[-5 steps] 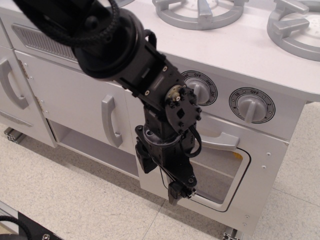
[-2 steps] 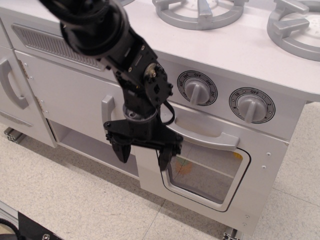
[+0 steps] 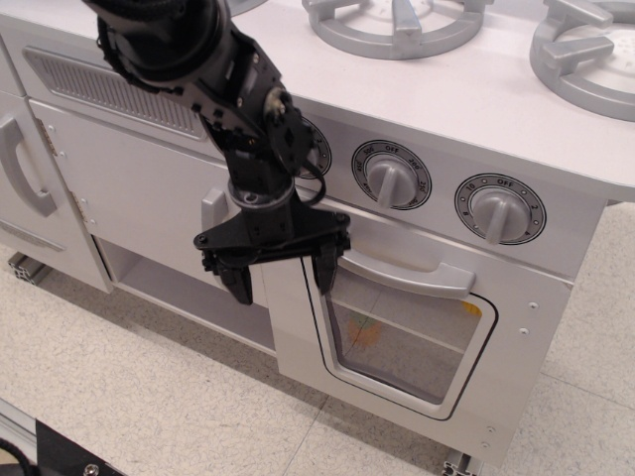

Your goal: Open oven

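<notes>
Task status: not yet begun on the door itself. The oven sits below the three control knobs of the toy kitchen, and its door appears closed — flush with the front panel, no gap visible at the top edge.

End effector: the gripper hangs just left of the oven door handle, fingers spread wide and pointing down, holding nothing. One fingertip lies close to the handle's left end; contact cannot be confirmed.

Remaining, by judgement: seat the fingers around the handle, then pull the door outward and down.

Contents: through the clear window a pale shelf is dimly visible — a faint orange-and-green object can also be made out
</notes>
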`<move>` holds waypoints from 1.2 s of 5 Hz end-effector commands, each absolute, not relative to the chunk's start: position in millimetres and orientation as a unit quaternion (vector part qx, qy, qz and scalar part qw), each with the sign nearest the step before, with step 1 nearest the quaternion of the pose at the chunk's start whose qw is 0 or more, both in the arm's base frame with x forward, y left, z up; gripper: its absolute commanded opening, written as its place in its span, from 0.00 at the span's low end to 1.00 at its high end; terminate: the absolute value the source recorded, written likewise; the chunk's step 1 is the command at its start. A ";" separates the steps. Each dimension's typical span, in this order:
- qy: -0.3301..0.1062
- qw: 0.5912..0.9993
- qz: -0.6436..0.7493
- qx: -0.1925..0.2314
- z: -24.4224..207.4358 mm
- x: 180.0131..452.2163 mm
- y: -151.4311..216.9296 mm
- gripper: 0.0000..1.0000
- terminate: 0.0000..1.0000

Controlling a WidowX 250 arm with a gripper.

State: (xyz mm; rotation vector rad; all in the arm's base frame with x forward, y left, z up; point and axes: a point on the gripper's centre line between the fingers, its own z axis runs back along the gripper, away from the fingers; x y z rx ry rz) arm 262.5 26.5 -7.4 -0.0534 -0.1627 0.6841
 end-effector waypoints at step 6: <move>-0.126 0.854 0.490 -0.121 -14.6 285.5 7.6 1.00 0.00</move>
